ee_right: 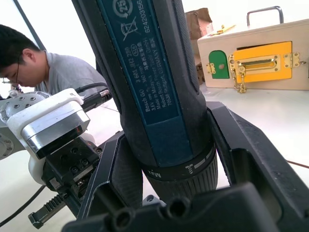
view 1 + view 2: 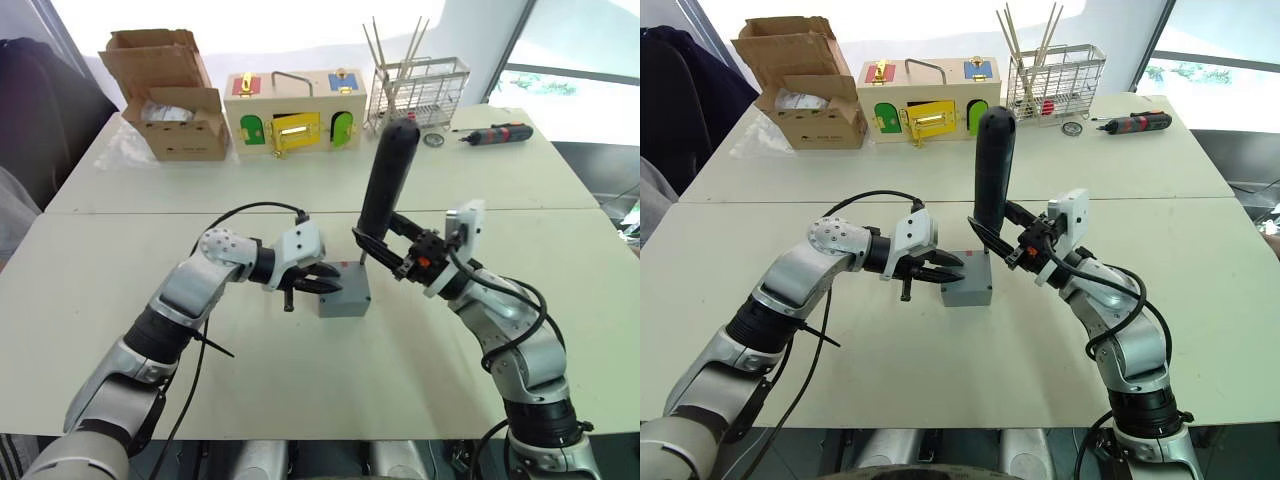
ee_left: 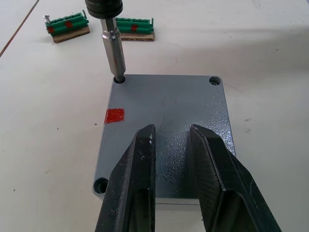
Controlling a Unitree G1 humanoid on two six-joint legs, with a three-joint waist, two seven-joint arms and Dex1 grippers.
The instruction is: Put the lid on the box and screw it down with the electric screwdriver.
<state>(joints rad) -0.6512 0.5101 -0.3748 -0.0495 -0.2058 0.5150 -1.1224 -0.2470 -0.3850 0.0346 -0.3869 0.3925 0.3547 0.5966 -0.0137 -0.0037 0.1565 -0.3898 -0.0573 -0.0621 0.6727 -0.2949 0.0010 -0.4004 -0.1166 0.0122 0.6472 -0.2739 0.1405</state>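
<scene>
Your right gripper (image 2: 1002, 240) is clamped around the thick black cylindrical electric screwdriver (image 2: 992, 165), holding it nearly upright with its thin metal bit (image 3: 113, 53) seated in a far corner screw hole of the flat square grey plastic lid (image 3: 166, 123). That lid sits flush on the small square grey plastic junction box (image 2: 344, 290), near the middle of the white table (image 2: 300, 400). Your left gripper (image 2: 320, 283) rests its two black fingers (image 3: 133, 179), slightly parted, on the lid's left side, grasping nothing.
</scene>
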